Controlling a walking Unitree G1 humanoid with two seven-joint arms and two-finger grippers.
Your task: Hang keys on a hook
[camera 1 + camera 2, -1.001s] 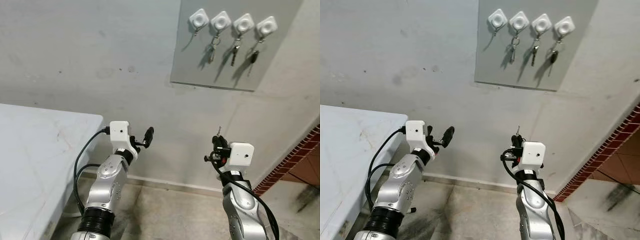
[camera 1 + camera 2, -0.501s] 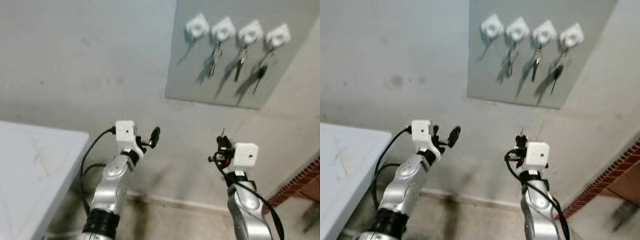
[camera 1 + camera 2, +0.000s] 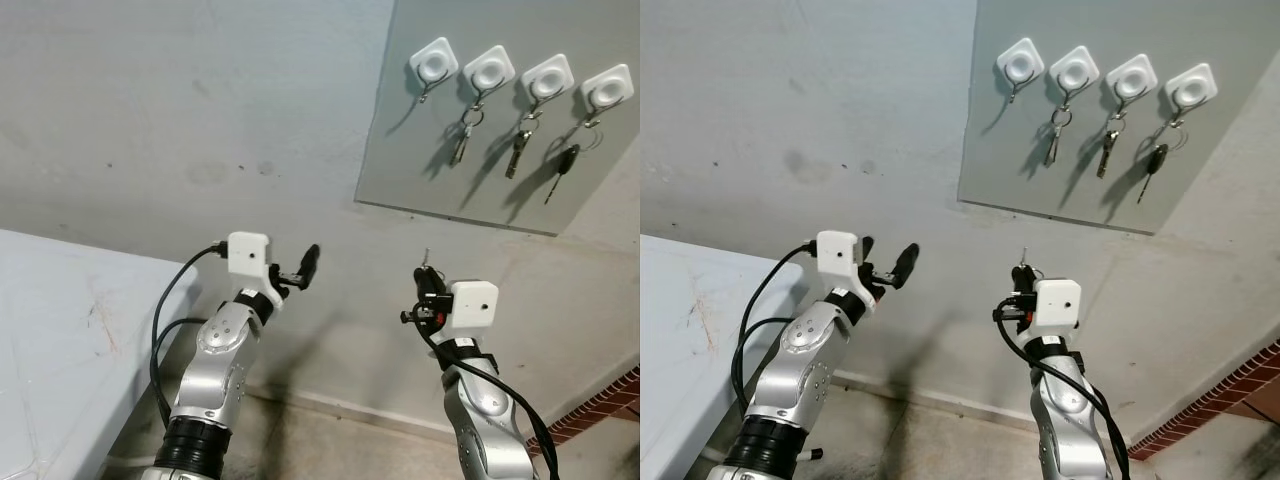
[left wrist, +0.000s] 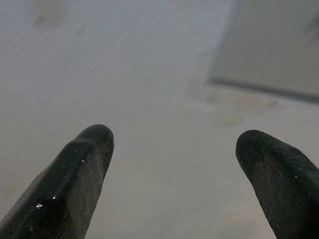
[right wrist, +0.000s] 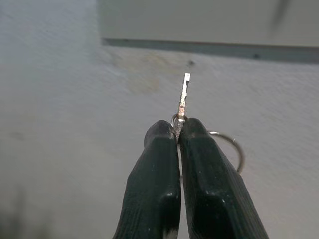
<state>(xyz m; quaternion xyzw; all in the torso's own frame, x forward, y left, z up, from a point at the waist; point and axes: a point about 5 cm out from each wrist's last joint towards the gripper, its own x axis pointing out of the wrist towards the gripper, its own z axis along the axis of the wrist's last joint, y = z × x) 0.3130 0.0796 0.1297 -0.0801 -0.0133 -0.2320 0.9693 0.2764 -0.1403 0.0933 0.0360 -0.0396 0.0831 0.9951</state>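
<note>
Right tool (image 5: 178, 130) pinched tight on key (image 5: 182, 97), blade poking up past fingertips, ring (image 5: 232, 149) dangling beside.

Left tool (image 4: 174, 149) spread wide, nothing held.

Free hook (image 3: 434, 62) on grey board (image 3: 400, 150), well above.

Risks: thin grip may let key twist; ring may miss hook, key drops to floor; bumping hung keys (image 3: 461, 145).

A scuffed grey wall (image 3: 200, 110) stands behind a white table (image 3: 60, 330), with red brick (image 3: 600, 405) low at right.

Even, soft daylight; head views are sharp. Hooks (image 3: 437, 62) and keys (image 3: 460, 146) throw slanting shadows down-left on the board (image 3: 400, 150). In wrist views the wall beyond the fingers (image 5: 159, 169) is blurred; no glare.
</note>
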